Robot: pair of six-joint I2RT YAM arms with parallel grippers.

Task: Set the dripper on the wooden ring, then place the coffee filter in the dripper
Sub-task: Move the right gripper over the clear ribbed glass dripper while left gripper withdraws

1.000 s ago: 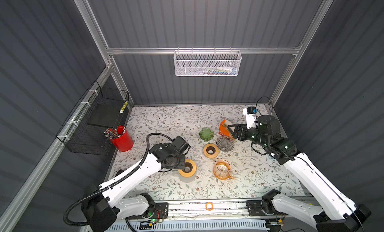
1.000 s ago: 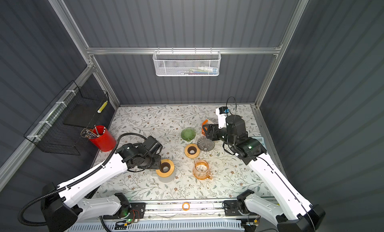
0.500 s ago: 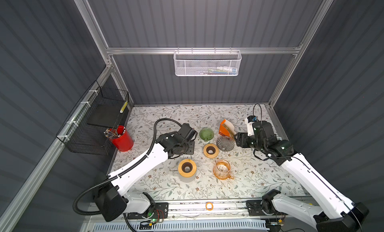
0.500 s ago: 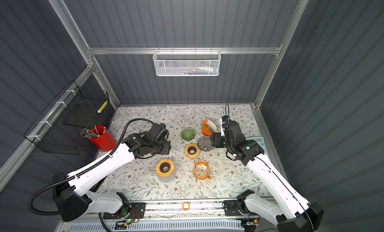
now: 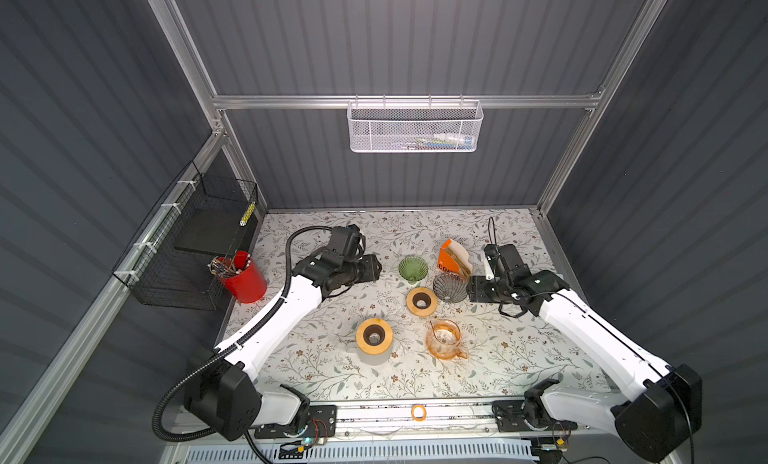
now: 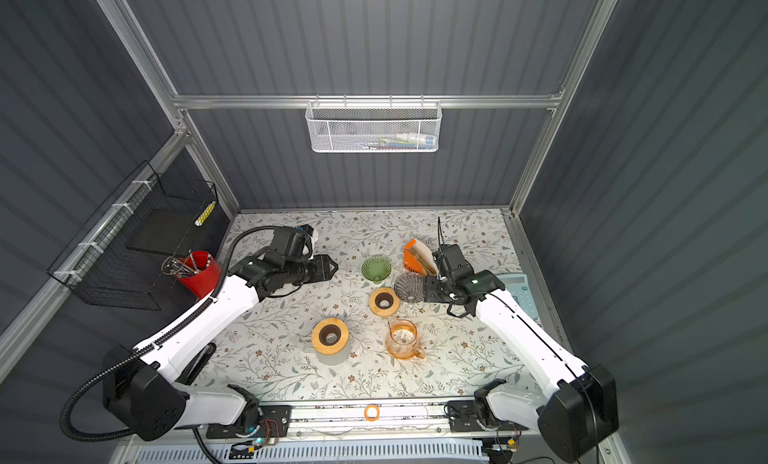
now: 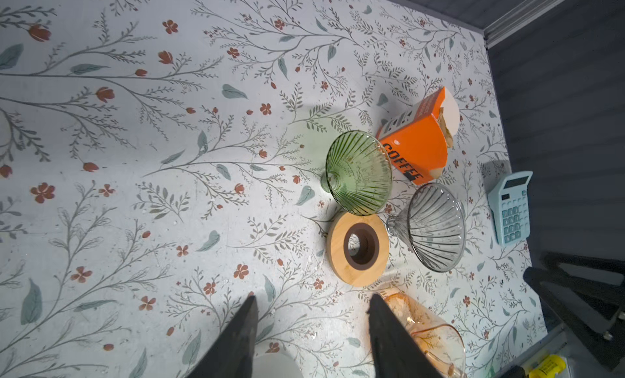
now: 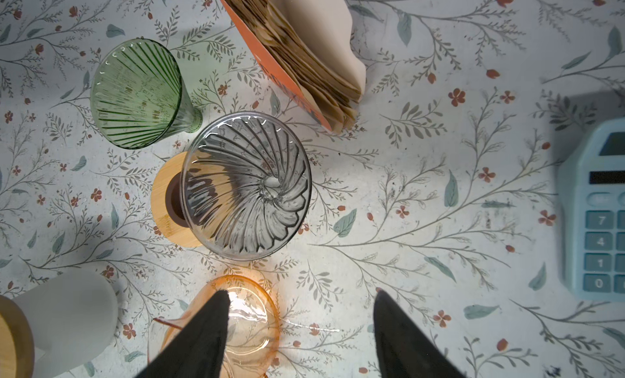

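Paper coffee filters (image 8: 314, 51) stand stacked in an open orange box (image 5: 449, 258) at the back of the table. A green glass dripper (image 5: 412, 268) sits left of the box, and a grey glass dripper (image 5: 449, 286) sits just in front of it. My right gripper (image 5: 468, 289) is open and empty, close to the grey dripper's right side; in the right wrist view (image 8: 301, 293) that dripper (image 8: 247, 187) lies ahead of the fingers. My left gripper (image 5: 377, 266) is open and empty, a short way left of the green dripper (image 7: 358, 171).
A wooden ring (image 5: 421, 301) lies by the drippers. A white cup topped with a wooden ring (image 5: 374, 337) and an orange glass jug (image 5: 444, 340) stand nearer the front. A red pen cup (image 5: 243, 277) is at the left and a blue calculator (image 6: 517, 291) at the right edge.
My left gripper has left the white cup and moved back toward the green dripper. My right gripper has drawn away from the orange box to beside the grey dripper.
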